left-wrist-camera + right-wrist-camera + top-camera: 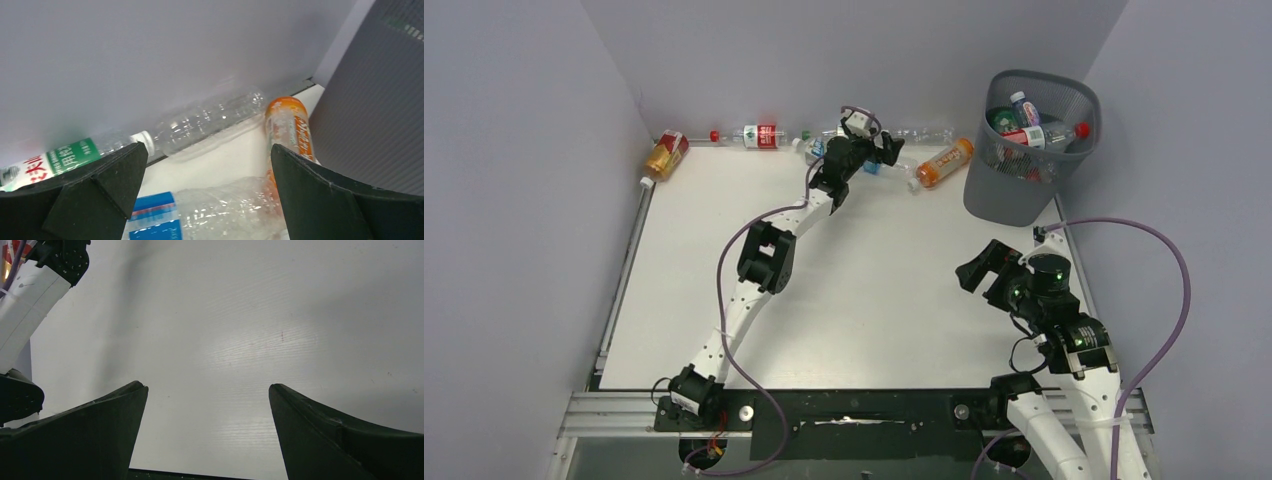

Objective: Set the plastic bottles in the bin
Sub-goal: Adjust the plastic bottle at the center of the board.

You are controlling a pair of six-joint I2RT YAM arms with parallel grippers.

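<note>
Top external view: a white table (854, 320) sits under a grey back wall (824, 60). A tall dark grey mesh bin (1009, 195) stands at the far right corner, and several plastic bottles (1036, 135) lie inside it. Along the foot of the wall, from the left, lie an amber bottle with a red label (666, 155), a clear bottle with a red label and red cap (759, 136) and, further right, a clear unlabelled bottle (927, 134). An orange bottle (945, 163) lies on its side just beside the bin. The left gripper (882, 158) is stretched out to the far edge, over the bottles between the red-labelled one and the orange one. The right gripper (980, 272) hangs over bare table near the bin.

Left wrist view: the two black fingers (100, 192) stand wide apart and grip nothing. Between them, low on the table, lies a crumpled clear bottle with a blue label (215, 210); whether either finger touches it cannot be told. The orange bottle lies just past the finger on the right of the view. The clear unlabelled bottle rests against the wall. A clear bottle with a green label (65, 159) lies left of it, partly hidden by the other finger. The bin's mesh fills the right edge.

Right wrist view: these fingers (90, 440) are also spread wide, with only white table between them and nothing held. A white and black link of the left arm (30, 295) shows at upper left.
</note>
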